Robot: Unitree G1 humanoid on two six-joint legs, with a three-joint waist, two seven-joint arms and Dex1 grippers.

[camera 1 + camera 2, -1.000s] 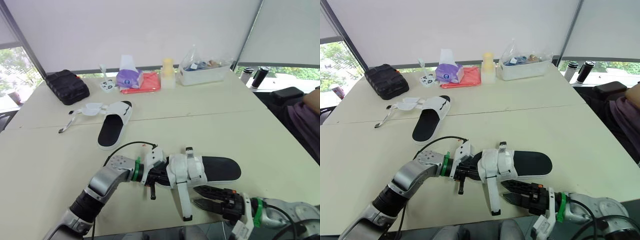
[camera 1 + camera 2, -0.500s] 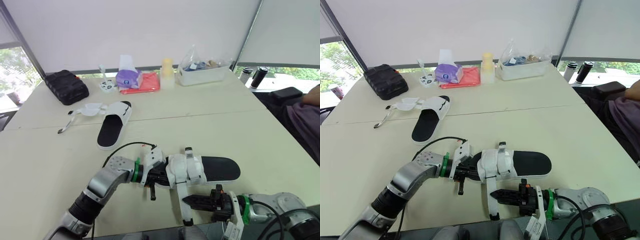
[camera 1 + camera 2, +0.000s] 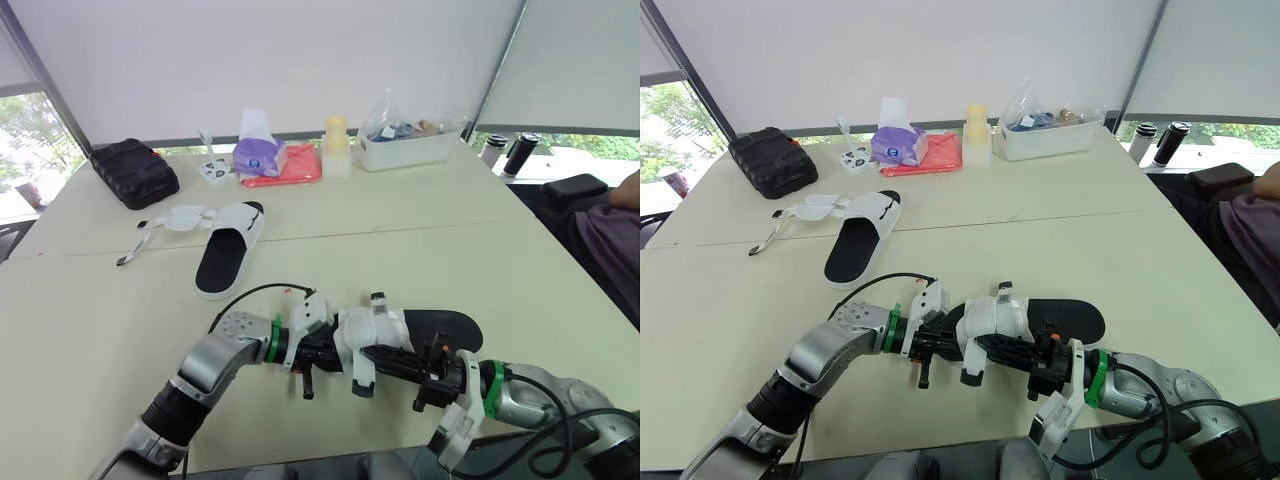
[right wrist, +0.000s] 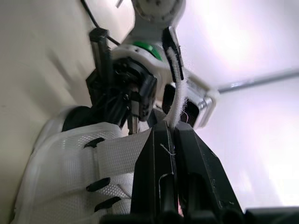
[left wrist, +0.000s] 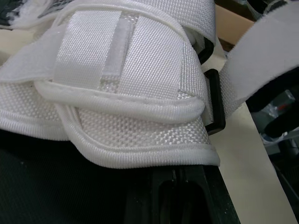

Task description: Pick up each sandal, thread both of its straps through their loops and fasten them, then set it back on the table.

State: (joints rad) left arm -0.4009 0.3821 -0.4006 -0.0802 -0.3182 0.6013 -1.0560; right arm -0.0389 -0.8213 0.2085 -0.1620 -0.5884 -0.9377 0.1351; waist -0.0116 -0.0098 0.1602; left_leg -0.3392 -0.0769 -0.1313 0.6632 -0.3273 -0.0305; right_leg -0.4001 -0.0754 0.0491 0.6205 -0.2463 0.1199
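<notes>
Sandal (image 3: 440, 328) is being held near the front of the table (image 3: 500, 250) by the left gripper (image 3: 328, 355), which is closed on its toe end. Whether the sole is resting on the table cannot be told.

The strap (image 4: 176, 100), a second ago dangling toward the table edge, is now being raised by the right gripper (image 3: 370, 356). Its fingers are pinched flat on the webbing with no gap. The strap end is being carried up beside the upper, near the loop (image 5: 214, 105).

Judgement: the strap is already through its loop and is being folded back to fasten. The second sandal (image 3: 228, 248) is lying farther back, its straps loose.
</notes>
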